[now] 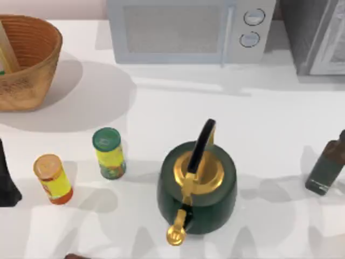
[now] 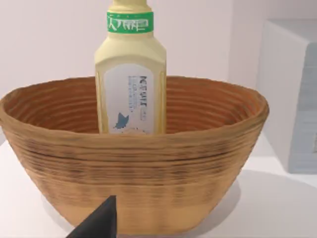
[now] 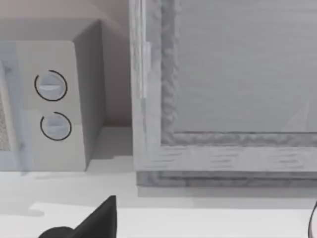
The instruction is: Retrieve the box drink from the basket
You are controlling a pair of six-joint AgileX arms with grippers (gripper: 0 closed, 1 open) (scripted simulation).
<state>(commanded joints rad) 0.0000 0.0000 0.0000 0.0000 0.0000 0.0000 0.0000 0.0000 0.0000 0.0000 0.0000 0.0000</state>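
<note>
The basket (image 1: 27, 59) is a wide orange-brown wicker bowl at the table's back left corner. The box drink (image 1: 6, 51) stands inside it as a pale yellow strip near the view's edge. In the left wrist view the box drink (image 2: 130, 74) rises upright above the basket's ribbed wall (image 2: 133, 168), showing a green band and a white label. My left arm (image 1: 6, 181) sits at the left edge, in front of the basket. A dark part of the left gripper (image 2: 99, 223) shows short of the basket, apart from it. My right gripper (image 3: 94, 220) faces the back right corner.
A green kettle with gold trim (image 1: 197, 181) stands at front centre. A green-lidded yellow can (image 1: 109, 154) and an orange-lidded one (image 1: 52, 178) stand front left. A microwave (image 1: 188, 29) sits at the back, a grey cabinet (image 1: 318, 32) back right, a dark bottle (image 1: 329, 164) at right.
</note>
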